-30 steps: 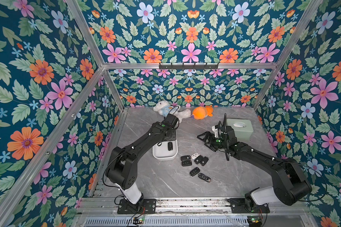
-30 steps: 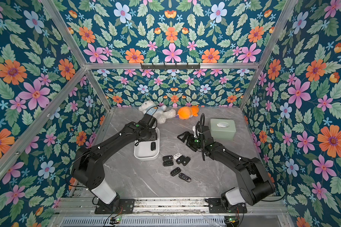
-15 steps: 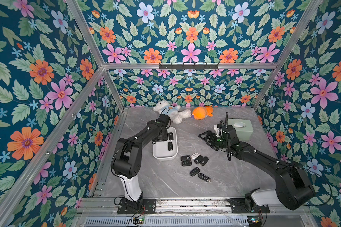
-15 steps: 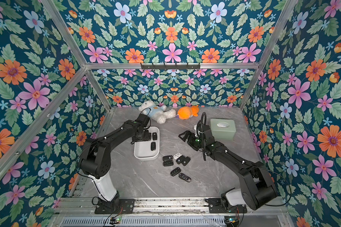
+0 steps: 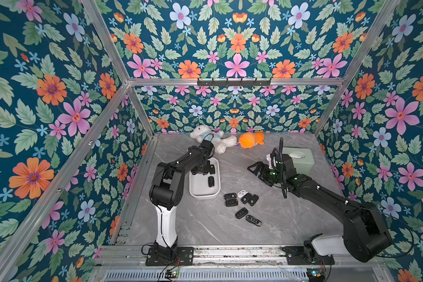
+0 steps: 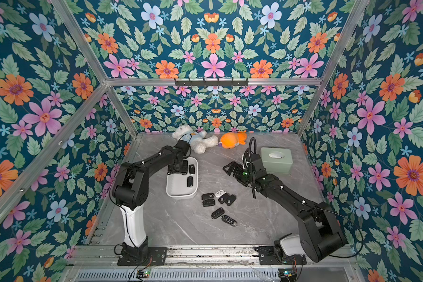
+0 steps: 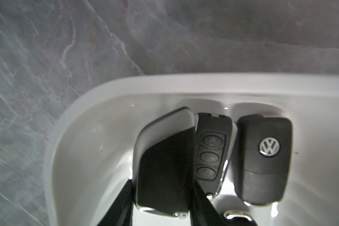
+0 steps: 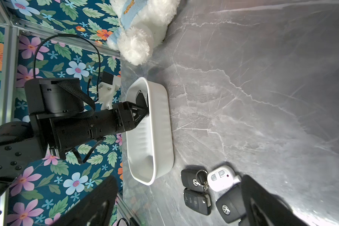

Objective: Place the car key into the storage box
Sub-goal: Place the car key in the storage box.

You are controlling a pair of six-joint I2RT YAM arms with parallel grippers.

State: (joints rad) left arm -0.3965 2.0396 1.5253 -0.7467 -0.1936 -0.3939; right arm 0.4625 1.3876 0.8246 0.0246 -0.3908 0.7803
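Gripping key (image 7: 162, 166) in L gripper (image 5: 201, 171), long axis along jaws, low inside box (image 5: 204, 194), w/ R gripper (image 5: 254, 169) wide open, farther off.

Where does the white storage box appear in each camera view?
In both top views: the storage box lies left of centre.
Left wrist: it fills the lower part of the picture, with a rounded corner at upper left.
Right wrist: near the middle, with its outer wall facing the camera.
Shared landmark: the left tool, shut on a car key at the box's far end.
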